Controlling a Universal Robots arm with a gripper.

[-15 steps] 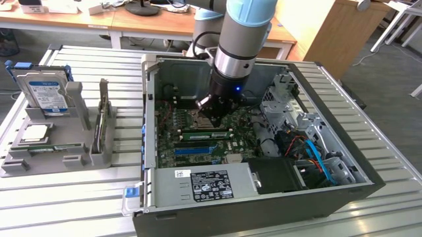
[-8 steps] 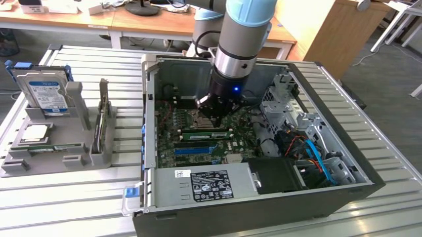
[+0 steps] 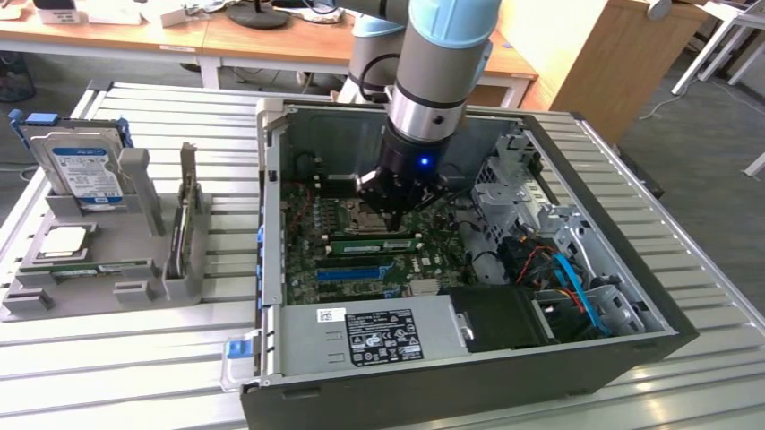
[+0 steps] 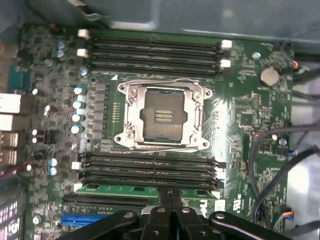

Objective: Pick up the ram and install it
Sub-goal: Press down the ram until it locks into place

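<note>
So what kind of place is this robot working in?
Likely a robotics lab or computer-assembly test bench. An open black desktop computer case lies on a ribbed metal workbench, a grey plastic fixture alongside holds spare parts, and wooden office desks stand behind.

Open computer case (image 3: 622, 331) lying on slatted counter (image 3: 143, 358), motherboard (image 3: 358, 260) exposed. Arm (image 3: 445, 63) reaches down into case; gripper (image 3: 395, 213) closed, low over board, just above ram (image 3: 374, 243) lying among slots. Power supply (image 3: 376, 336) at near edge. Grey rack (image 3: 107, 269) at exterior view's left, carrying upright drive (image 3: 84, 170).
</note>
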